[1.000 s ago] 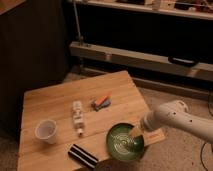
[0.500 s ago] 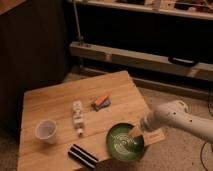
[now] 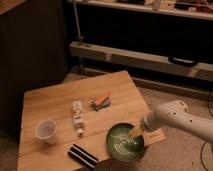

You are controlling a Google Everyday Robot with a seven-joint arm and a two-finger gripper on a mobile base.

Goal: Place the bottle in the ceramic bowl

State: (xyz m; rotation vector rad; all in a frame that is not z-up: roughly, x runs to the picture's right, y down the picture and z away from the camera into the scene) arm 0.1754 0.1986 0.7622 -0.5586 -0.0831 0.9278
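While the bottle lies on the bench, the gripper hangs over the right rim of the ceramic bowl. Whether it is apart or together, I cannot tell.

Dim, warm light falls from above onto the table, while the background behind the arm sinks into near black. The gripper hangs over the right rim of the bowl, and the white arm behind it is the brightest thing in view. The green glaze just left of the gripper carries a soft, pale sheen.
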